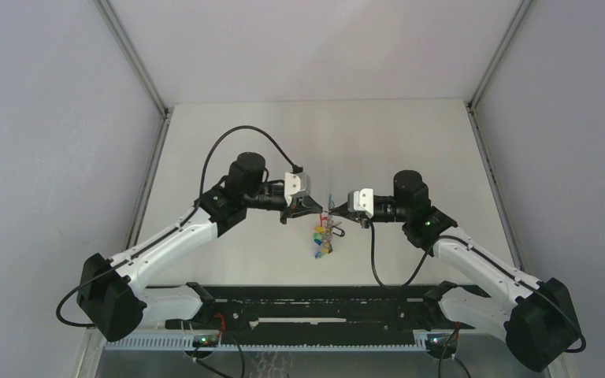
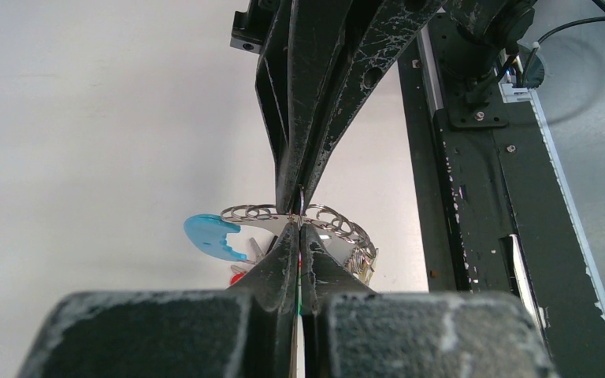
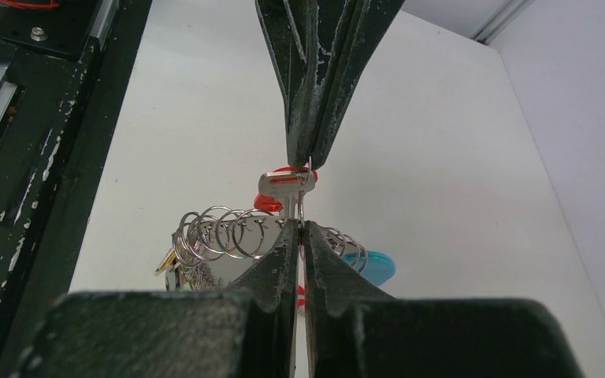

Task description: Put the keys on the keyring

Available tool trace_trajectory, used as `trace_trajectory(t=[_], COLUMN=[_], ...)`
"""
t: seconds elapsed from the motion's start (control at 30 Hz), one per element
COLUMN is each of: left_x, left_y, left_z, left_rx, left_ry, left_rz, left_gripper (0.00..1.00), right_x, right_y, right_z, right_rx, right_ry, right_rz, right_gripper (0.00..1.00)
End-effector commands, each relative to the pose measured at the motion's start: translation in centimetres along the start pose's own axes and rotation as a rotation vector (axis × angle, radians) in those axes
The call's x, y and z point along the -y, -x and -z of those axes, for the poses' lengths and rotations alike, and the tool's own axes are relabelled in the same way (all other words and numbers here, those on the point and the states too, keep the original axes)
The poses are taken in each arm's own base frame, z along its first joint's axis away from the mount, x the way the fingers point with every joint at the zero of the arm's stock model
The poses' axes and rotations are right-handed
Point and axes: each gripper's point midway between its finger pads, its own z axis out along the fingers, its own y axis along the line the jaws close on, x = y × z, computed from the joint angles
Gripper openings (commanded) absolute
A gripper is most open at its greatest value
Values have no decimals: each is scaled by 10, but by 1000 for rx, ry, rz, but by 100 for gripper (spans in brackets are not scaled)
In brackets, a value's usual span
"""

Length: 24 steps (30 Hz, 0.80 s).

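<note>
Keys (image 3: 282,184), meaning the one small silver key with the red tag, hang in mid-air over the middle of the table (image 3: 457,142), right where the two arms meet tip to tip. The left gripper (image 3: 304,163) has its fingers pressed tight together, and they seem to pinch the thin wire loop that this key dangles from. The right gripper (image 3: 300,229) faces it, equally tight, apparently nipping the keyring (image 3: 220,231) at its rim. Its row of small rings fans out to either side, and a blue tag (image 2: 211,236) sticks out on the far side. The rest of the tagged bunch droops below the tips.

To my eye this is the threading step itself, with key loop and ring brought together nose to nose. I cannot tell whether the loop has caught on yet. The next move looks like a small, careful one: slide or twist the loop along the ring's edge without either pinch slipping, since the wire is thin and the tips almost touch.
</note>
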Motion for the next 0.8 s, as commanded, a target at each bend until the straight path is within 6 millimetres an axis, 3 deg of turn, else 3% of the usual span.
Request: trace_trajectory(t=[0.0, 0.77], left_x=[-4, -7], left_y=[26, 25], left_z=[1, 0], left_rx=[51, 46], left_ry=[1, 15], left_rz=[-37, -27], left_gripper=[0, 0], right_x=[17, 17], right_y=[38, 41], right_z=[3, 3], right_rx=[76, 83], right_ry=[-35, -34], right_rz=[93, 97], right_gripper=[0, 0])
